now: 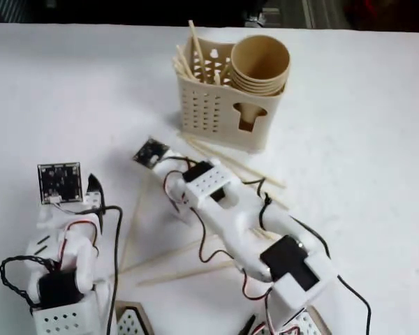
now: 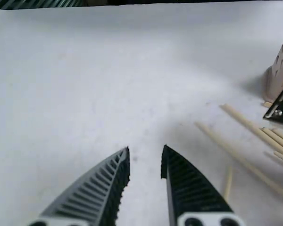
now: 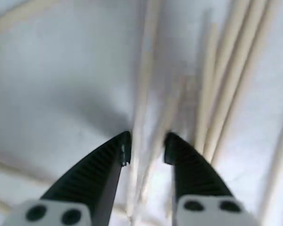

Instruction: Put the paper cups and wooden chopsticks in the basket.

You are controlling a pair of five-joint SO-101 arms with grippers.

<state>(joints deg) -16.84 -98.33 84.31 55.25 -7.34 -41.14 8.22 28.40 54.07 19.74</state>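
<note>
Right claw [image 3: 146, 143] astride a chopstick [image 3: 144, 70]

A white, matte tabletop [image 1: 70, 91] takes up nearly the whole scene, its surface plain and faintly grainy, under soft, even light that leaves only blurred, pale shadows. Its far edge runs straight across the top of the high view, and beyond it lies a dark strip [image 1: 126, 10] of room too dim to make out in detail. Within that strip a pale slatted surface [image 1: 7, 8] sits at one end and a red patch [image 1: 398, 12] at the other, and the left wrist view catches the far edge with greenish slats behind it.
</note>
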